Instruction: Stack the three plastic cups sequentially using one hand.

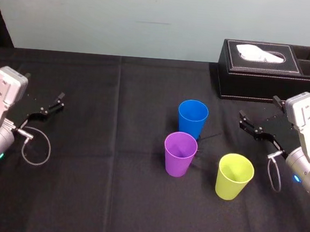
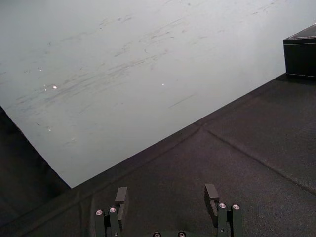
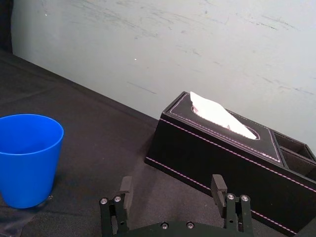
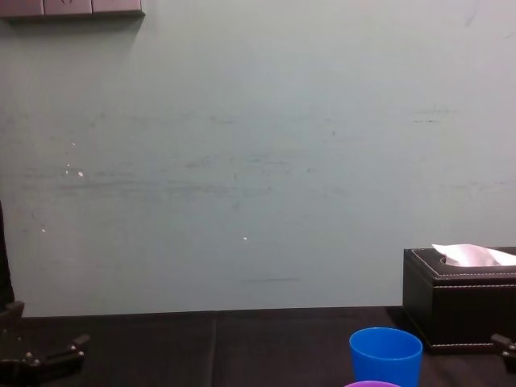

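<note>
Three plastic cups stand upright and apart on the black tablecloth. The blue cup (image 1: 192, 118) (image 3: 28, 158) (image 4: 385, 355) is farthest back, the purple cup (image 1: 180, 153) is just in front of it, and the yellow-green cup (image 1: 234, 176) is front right. My right gripper (image 1: 258, 109) (image 3: 171, 182) hovers open to the right of the blue cup, behind the yellow-green one, holding nothing. My left gripper (image 1: 48, 107) (image 2: 166, 193) is parked open at the far left, far from the cups.
A black leather tissue box (image 1: 271, 71) (image 3: 222, 148) (image 4: 459, 298) with a white tissue stands at the back right, just behind my right gripper. A pale wall rises behind the table. Bare cloth lies between the left arm and the cups.
</note>
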